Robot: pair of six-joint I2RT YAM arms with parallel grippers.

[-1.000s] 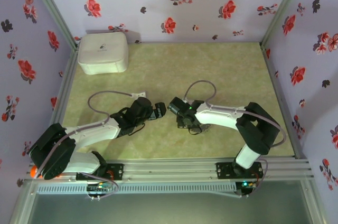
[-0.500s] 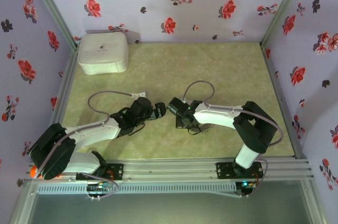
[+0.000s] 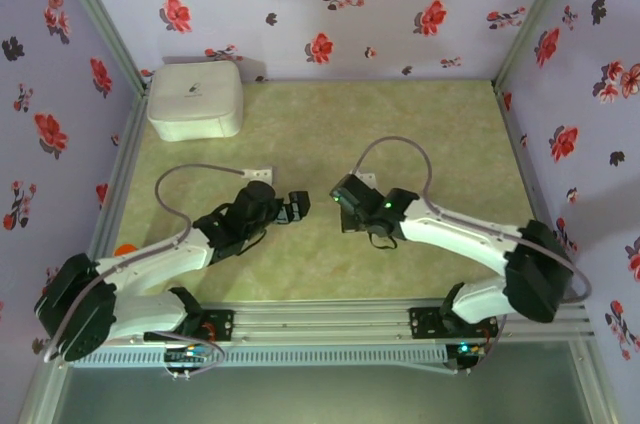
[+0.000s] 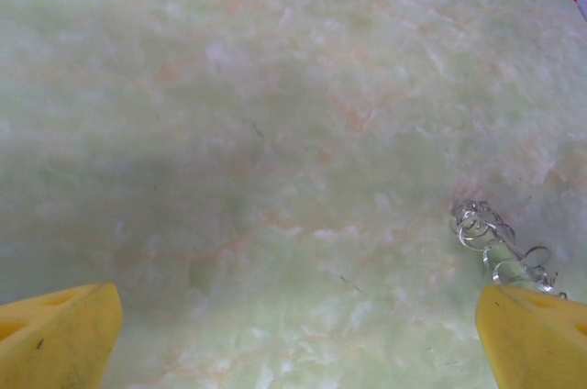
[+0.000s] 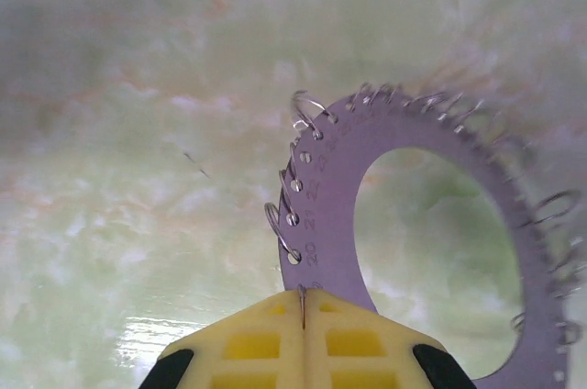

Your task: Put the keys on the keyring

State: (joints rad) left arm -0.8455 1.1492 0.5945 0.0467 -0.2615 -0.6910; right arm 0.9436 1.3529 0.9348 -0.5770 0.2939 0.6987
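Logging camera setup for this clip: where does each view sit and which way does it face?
Top: above and behind the bases, looking down on table, both arms showing.
Left wrist: faces down at table; left gripper open, yellow fingers at lower corners.
Right wrist: faces down; right gripper shut on keyring.
All share the table.

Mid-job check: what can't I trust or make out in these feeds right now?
- Right wrist: the keyring runs off the right and bottom edges, and its clamped part is hidden behind the right gripper.
- Left wrist: the wire loops are blurred, with one end behind a yellow fingertip.
- Top external: the jaws' opening is too small to judge.
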